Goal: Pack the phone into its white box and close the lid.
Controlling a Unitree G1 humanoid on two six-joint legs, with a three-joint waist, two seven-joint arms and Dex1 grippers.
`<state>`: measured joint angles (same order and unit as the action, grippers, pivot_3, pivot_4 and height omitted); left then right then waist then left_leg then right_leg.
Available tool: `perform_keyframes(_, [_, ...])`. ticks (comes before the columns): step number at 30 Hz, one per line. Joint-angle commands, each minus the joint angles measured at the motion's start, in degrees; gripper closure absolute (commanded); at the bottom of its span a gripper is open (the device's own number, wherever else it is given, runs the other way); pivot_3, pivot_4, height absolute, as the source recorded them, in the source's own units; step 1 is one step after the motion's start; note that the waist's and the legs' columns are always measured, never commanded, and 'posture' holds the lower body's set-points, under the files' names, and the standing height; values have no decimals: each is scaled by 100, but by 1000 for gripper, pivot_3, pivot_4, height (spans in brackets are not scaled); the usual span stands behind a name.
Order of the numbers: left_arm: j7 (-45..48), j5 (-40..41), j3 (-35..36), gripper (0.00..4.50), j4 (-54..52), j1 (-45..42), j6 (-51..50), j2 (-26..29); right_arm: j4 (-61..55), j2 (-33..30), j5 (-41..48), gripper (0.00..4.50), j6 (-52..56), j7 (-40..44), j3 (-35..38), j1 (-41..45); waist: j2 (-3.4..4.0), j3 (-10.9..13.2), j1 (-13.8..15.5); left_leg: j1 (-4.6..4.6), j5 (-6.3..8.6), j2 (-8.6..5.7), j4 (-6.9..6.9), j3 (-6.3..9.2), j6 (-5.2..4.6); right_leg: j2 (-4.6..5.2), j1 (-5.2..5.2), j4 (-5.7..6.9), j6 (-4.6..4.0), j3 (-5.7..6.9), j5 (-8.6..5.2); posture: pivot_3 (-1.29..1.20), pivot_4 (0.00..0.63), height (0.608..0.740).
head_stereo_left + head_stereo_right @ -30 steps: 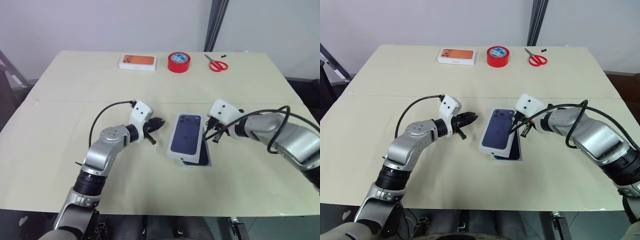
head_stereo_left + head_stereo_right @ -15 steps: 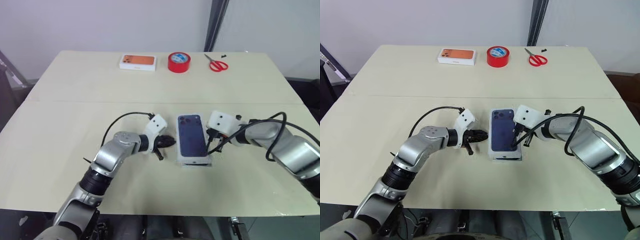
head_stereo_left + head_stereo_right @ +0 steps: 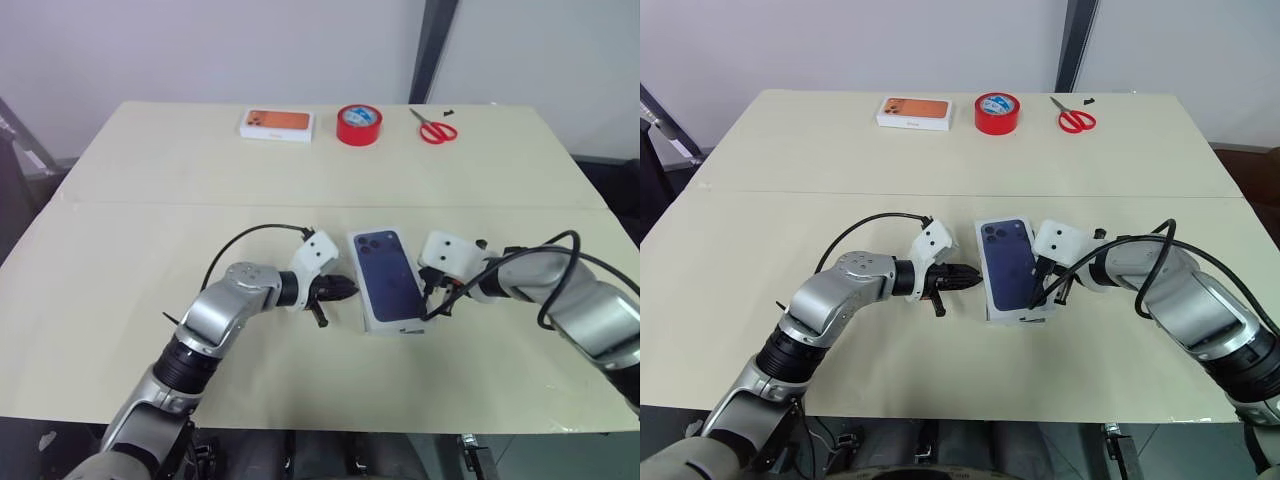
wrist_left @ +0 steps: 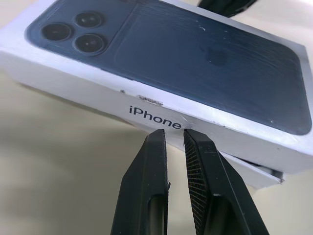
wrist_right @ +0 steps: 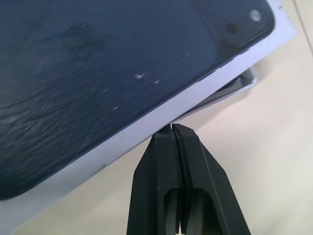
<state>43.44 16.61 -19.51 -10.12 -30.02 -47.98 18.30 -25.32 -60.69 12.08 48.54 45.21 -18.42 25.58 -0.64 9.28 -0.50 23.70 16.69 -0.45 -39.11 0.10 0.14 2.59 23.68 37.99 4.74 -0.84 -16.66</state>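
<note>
The left gripper (image 4: 173, 137) points at the long left side of the lid (image 3: 385, 277), its fingers nearly together with a narrow gap, holding nothing. The lid, printed side up, sits slightly askew on the white box (image 4: 254, 171) near the middle of the table (image 3: 150, 200). The right gripper (image 5: 172, 128), fingers pressed together, touches the lid's right edge.

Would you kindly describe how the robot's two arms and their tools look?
Both arms are built of rounded silver-grey segments with black joints. Each wrist carries a white, boxy camera housing, from which a black cable loops back along the forearm. The left tool and the right tool each have two slim, tapered black fingers; the left fingers show finely ribbed inner pads.
</note>
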Motion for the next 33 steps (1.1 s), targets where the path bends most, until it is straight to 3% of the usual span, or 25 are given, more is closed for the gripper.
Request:
perform_keyframes(1, [-16,-6,-59,3854,-66,-84,151,-80,-364,4,-9,4463,51,117,197,-39,0,0,-3,0,0,0,0,0,0,0,0,0,0,0,0,0,150,729])
perform_keyframes(22, [2,-110,-82,3854,224,-278,296,-327,-607,29,-133,4463,314,304,397,-238,0,0,5,-1,0,-2,-3,0,1,0,-1,2,0,0,0,0,150,729])
perform_keyframes(33, [124,-232,-263,3854,162,-164,288,-155,-661,-17,-177,4463,317,365,401,-427,0,0,5,-1,0,-3,-4,0,1,0,-2,2,0,0,0,0,150,729])
